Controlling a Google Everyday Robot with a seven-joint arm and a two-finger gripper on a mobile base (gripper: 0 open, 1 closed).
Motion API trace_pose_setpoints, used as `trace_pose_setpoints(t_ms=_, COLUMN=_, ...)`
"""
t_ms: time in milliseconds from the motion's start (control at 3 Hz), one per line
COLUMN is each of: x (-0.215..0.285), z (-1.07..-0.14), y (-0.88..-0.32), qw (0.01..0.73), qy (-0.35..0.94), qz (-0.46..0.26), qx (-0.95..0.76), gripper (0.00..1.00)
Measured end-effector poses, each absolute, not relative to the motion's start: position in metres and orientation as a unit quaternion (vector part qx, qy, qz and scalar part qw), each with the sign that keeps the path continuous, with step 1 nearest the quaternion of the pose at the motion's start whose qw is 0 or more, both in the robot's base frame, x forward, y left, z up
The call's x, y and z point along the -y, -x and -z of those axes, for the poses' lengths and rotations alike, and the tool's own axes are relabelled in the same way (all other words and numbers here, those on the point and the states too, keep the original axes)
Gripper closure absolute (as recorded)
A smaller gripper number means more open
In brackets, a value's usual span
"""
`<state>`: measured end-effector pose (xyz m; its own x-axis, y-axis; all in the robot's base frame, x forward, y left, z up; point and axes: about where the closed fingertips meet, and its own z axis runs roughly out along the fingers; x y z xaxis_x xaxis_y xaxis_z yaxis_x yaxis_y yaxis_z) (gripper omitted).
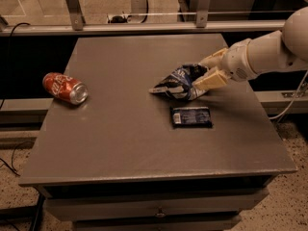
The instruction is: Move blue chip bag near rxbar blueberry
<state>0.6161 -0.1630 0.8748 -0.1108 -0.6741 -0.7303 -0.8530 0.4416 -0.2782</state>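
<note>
Opening at the right end of the bag [179,81], the end effector [198,74] sits over the right half of the bench [120,143], one tan finger above the foil and one below it. A white, smooth, rounded arm [262,52] carries it in from the right edge of the view.

Crinkled and shiny, the bag is dark blue with white patches, and its pointed left tip reaches toward the bench's middle. Its print cannot be read. It rests on the surface.

Just in front of the bag lies the bar [191,116], flat, rectangular and dark blue, with a pale label at its left end; the lettering is too small to read.

Well apart, near the left edge, a red can [65,87] lies on its side, with white script on its wall and its silver end facing right. The bench top is matte, grey-brown and square.
</note>
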Motion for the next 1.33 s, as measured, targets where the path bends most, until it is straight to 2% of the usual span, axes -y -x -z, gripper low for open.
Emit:
trace_pose_setpoints(t_ms=333, x=0.168, z=-0.879, y=-0.616, qw=0.422, qy=0.516, qz=-0.101, qx=-0.738, gripper=0.0)
trace_pose_setpoints(t_ms=667, x=0.204, z=-0.894, y=-0.616, qw=0.444, qy=0.489, qz=-0.1, qx=-0.744, gripper=0.0)
trace_pose_setpoints(t_ms=1000, x=0.285, z=-0.928, y=-0.611, qw=0.493, qy=0.447, qz=-0.081, qx=-0.742, gripper=0.0)
trace_pose_setpoints(t_ms=1333, x=0.339, z=-0.954, y=-0.603, qw=0.522, qy=0.422, qz=-0.046, qx=-0.74, gripper=0.0)
